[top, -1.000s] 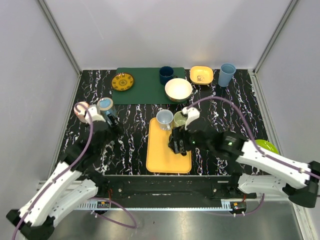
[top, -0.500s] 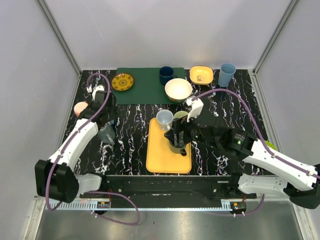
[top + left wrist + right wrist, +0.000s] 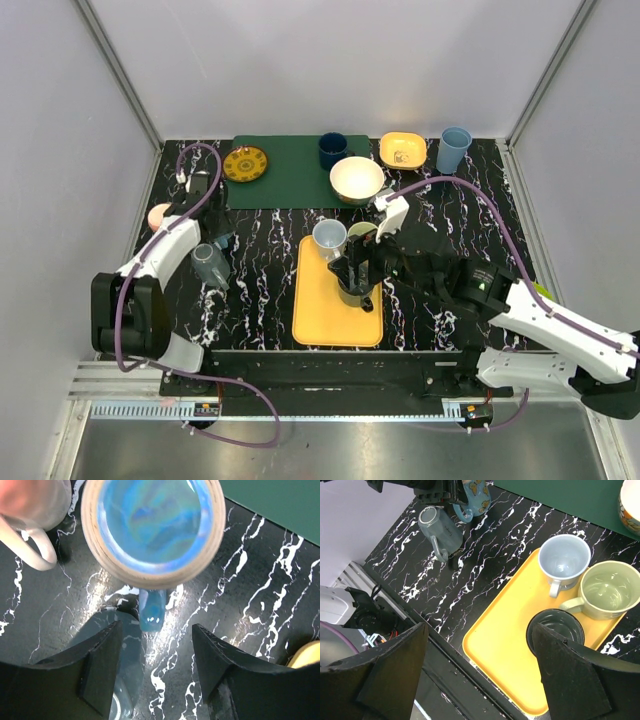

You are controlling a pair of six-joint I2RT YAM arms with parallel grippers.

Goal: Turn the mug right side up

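Observation:
A grey-blue mug stands upside down on the black marble table at the left, its mouth down on the table. It also shows in the right wrist view and, partly behind a finger, in the left wrist view. My left gripper is open and empty, just behind this mug. In its wrist view it hovers by the handle of an upright blue mug with a tan rim. My right gripper is open and empty above the yellow tray.
A pink mug stands left of the blue mug. On the tray are a light blue mug, a pale green mug and a dark mug. A green mat, plate, bowls and cups line the back.
My left arm has moved back and down, uncovering the upside-down grey-blue mug. My right gripper has shifted slightly back over the tray.

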